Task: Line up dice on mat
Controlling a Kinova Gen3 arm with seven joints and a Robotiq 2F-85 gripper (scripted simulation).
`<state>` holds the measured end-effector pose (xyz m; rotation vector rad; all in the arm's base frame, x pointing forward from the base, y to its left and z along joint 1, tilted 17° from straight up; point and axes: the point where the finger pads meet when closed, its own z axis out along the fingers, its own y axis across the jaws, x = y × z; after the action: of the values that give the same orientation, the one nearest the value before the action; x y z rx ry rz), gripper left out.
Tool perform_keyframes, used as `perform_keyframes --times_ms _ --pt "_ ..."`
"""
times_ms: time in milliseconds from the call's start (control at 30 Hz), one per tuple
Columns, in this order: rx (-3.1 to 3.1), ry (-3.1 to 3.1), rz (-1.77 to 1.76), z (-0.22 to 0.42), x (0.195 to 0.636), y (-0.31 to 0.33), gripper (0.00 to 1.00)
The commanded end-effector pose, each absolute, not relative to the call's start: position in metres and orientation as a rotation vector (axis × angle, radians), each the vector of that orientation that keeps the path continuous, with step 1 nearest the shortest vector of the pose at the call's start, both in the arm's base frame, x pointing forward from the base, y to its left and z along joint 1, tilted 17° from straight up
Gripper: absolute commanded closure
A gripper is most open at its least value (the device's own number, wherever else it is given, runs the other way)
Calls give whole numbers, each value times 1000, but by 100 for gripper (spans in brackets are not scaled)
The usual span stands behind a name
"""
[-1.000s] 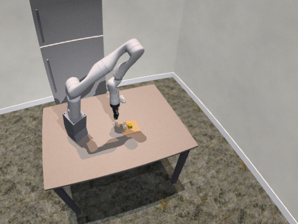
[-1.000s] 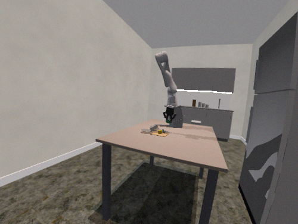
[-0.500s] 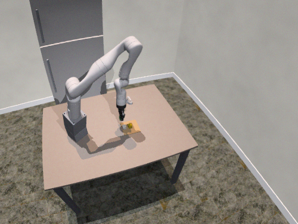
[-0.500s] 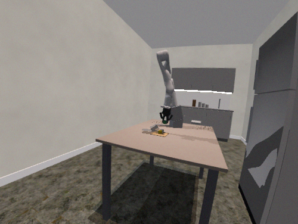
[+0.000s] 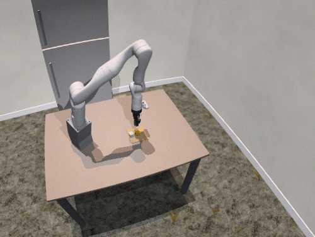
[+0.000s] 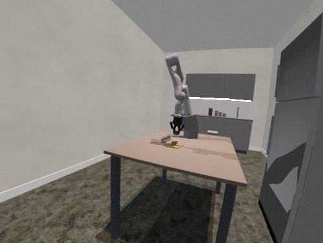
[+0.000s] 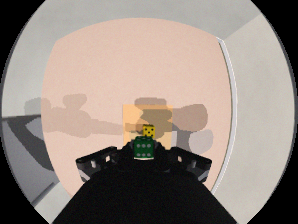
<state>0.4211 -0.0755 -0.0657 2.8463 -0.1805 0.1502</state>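
Observation:
My gripper (image 5: 136, 123) (image 6: 176, 130) (image 7: 143, 144) is shut on a green die (image 7: 143, 145) and holds it a little above the table, over the mat, near its middle. The small tan mat (image 5: 145, 136) (image 6: 178, 147) (image 7: 129, 116) lies flat near the middle of the table. A yellow die (image 5: 137, 133) (image 6: 174, 142) (image 7: 148, 131) stands on the mat, with a white die (image 5: 130, 135) beside it on the side toward the robot's base. The white die is hidden in the wrist view.
The robot's base (image 5: 79, 132) stands on the left part of the table (image 5: 176, 132). A small white part of the arm shows behind the gripper. A fridge (image 5: 72, 47) stands behind the table.

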Motion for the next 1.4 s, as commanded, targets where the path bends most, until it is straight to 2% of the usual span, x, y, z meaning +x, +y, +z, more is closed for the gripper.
perform_keyframes --times_ms 0,500,1367 --pt "2851 -225 178 -59 436 -87 74" --pt "2877 -230 217 -48 465 -95 74" --pt "2878 -230 219 -52 467 -97 74"
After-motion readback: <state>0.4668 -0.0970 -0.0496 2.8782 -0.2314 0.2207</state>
